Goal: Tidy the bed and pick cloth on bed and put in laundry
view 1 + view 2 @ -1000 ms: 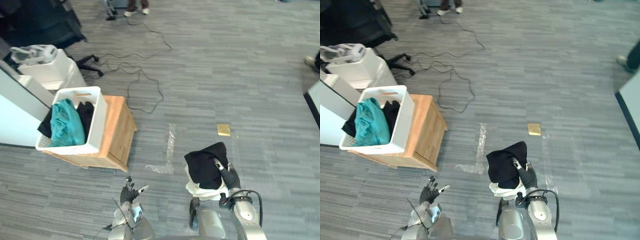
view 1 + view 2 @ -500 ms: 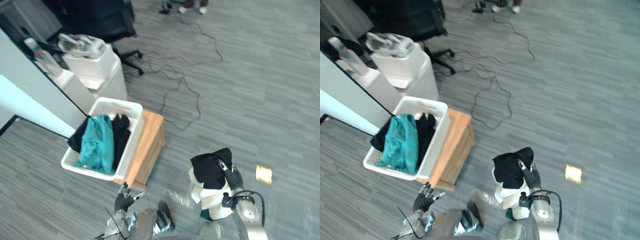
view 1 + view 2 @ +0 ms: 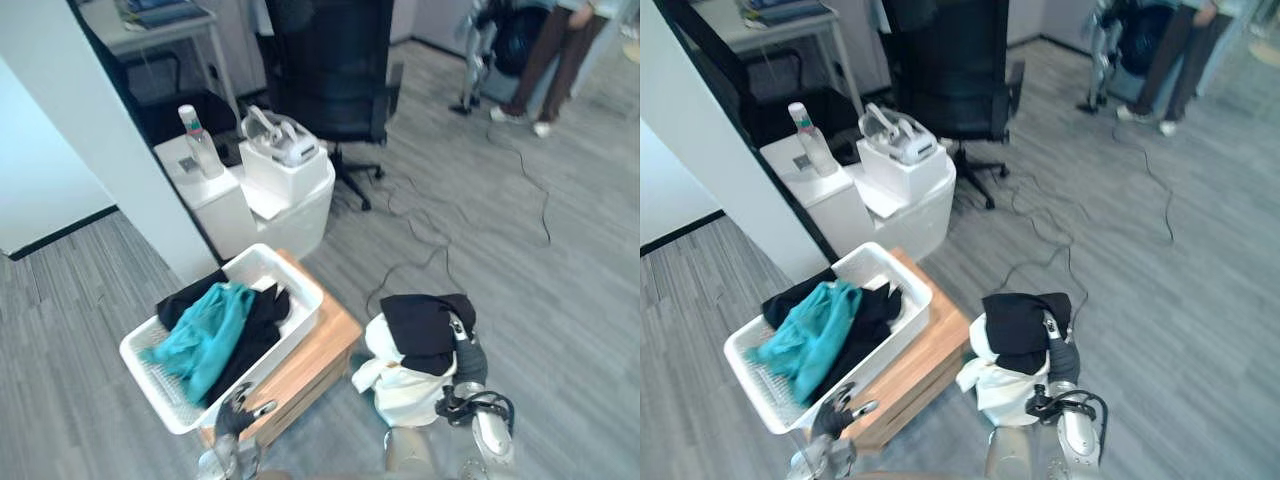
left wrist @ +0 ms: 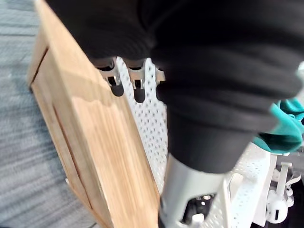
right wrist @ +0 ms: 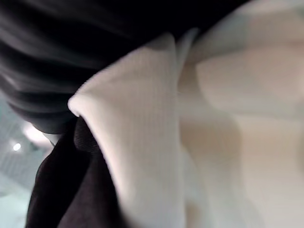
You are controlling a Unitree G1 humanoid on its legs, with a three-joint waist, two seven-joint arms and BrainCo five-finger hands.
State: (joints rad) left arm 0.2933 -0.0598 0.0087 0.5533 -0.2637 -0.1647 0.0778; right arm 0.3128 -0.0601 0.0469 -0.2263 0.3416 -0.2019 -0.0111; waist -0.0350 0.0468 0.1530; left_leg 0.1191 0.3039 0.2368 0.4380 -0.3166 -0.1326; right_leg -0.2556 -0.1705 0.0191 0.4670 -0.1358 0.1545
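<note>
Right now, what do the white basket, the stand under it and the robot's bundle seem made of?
White basket: probably hard plastic, matt, its wall pierced with small holes. Stand beneath: wood or veneer, pale with visible grain. Bundle in the right hand: soft fabric, black over white, creased and drooping.

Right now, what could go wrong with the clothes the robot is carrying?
The bundle of clothes hangs loosely from the right hand, so the white piece might slip to the floor. The left hand is very close to the wooden stand and could bump it, jostling the white basket on top.
</note>
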